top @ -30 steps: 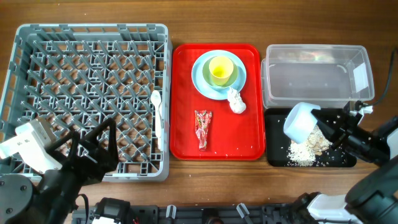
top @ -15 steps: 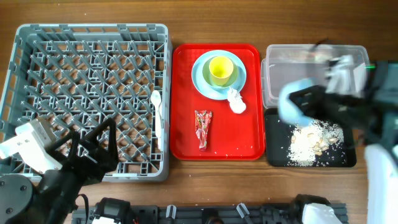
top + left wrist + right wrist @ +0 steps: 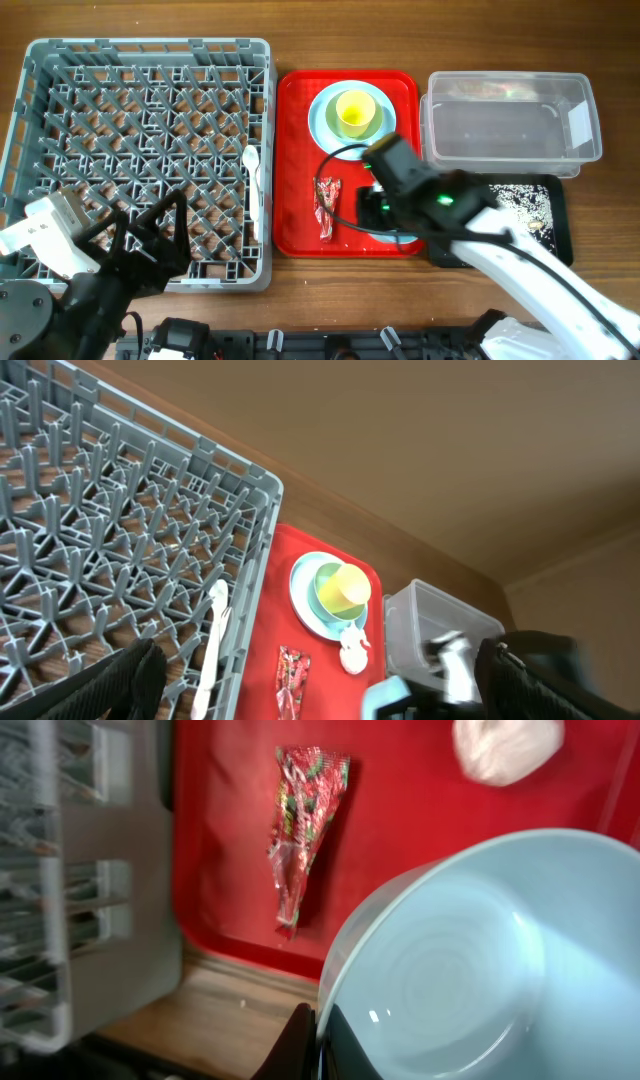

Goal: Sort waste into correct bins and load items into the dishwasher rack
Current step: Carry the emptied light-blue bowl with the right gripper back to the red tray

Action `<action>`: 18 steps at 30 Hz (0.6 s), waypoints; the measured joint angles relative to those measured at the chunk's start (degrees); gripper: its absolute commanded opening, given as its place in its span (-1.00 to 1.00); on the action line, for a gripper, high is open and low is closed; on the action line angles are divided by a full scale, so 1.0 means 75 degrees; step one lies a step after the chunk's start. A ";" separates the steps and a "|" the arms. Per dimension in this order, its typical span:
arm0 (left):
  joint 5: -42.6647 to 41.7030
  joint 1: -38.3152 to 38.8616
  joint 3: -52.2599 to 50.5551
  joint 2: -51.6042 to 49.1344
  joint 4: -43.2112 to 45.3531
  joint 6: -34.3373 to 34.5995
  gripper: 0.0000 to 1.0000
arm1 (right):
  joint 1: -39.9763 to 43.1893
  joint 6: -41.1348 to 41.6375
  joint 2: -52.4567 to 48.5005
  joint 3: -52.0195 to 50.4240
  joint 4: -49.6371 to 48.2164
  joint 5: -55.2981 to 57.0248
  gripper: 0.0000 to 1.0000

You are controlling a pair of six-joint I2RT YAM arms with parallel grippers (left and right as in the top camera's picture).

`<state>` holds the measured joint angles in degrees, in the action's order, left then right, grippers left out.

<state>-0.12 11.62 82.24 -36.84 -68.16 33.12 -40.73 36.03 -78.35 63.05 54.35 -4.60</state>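
Observation:
My right gripper (image 3: 320, 1035) is shut on the rim of a pale blue bowl (image 3: 470, 970), held above the front right of the red tray (image 3: 300, 150). In the overhead view the right gripper (image 3: 375, 207) sits just right of the red wrapper (image 3: 327, 207), which also shows in the right wrist view (image 3: 305, 820). The white tissue (image 3: 505, 745) lies beyond the bowl; the arm hides it from overhead. Rice-like scraps (image 3: 520, 200) lie in the black tray (image 3: 555, 225). The yellow-green cup (image 3: 355, 112) stands on the light blue plate (image 3: 325, 125). My left gripper (image 3: 140, 245) is open and empty over the rack's front left.
The grey dishwasher rack (image 3: 140, 60) fills the left side, with a white plastic utensil (image 3: 255, 185) lying along its right edge. The clear tub (image 3: 510, 125) stands behind the black tray. My right arm crosses the black tray's left part.
My right arm has swung left with the bowl, from over the black tray to over the red tray. The scraps stay in the black tray. The left arm has not moved.

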 measured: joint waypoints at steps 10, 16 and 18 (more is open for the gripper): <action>0.0000 0.0000 0.0000 0.0000 -0.0003 0.0000 1.00 | -0.0114 0.0166 -0.1953 -0.0012 -0.0507 -0.0195 -0.74; 0.0000 0.0000 0.0000 0.0000 0.0000 0.0000 1.00 | -0.0114 -0.0052 -0.2159 -0.0003 -0.0289 -0.0443 -0.35; 0.0000 0.0000 0.0000 0.0000 -0.0003 0.0000 1.00 | -0.0114 -0.0146 -0.2159 0.0038 0.0020 -0.0536 -0.34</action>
<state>-0.12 11.62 82.24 -36.84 -68.18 33.12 -41.58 34.94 -94.54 63.33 54.50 -8.62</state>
